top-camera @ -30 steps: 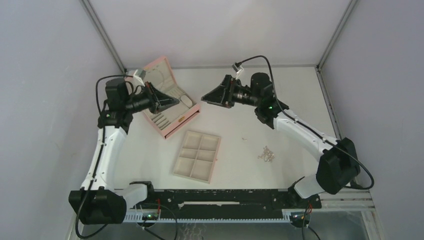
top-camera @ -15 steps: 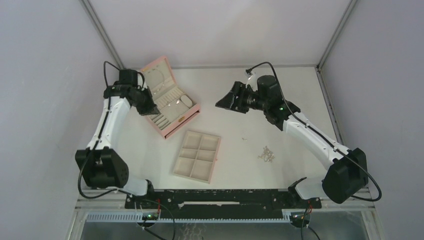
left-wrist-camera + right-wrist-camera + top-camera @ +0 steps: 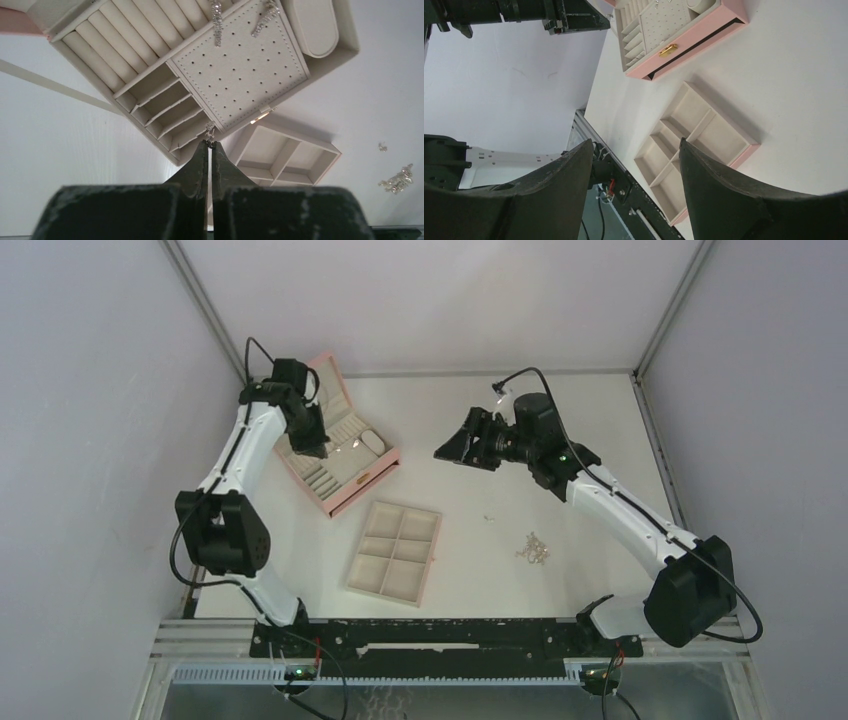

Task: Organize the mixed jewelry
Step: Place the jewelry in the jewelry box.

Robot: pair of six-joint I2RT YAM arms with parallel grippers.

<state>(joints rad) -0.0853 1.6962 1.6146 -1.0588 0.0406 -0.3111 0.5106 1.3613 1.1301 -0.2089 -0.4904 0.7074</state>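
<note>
Upper left, above the pink box (image 3: 365, 483), the left fingers (image 3: 200, 167) pinch a tiny silver earring (image 3: 210, 131); the right fingers (image 3: 564, 175) spread wide.

Pink box (image 3: 365, 486) with cream, dot-perforated lining; beige 6-compartment tray (image 3: 385, 540); sparkly silver jewelry (image 3: 533, 550); white counter (image 3: 470, 575).
</note>
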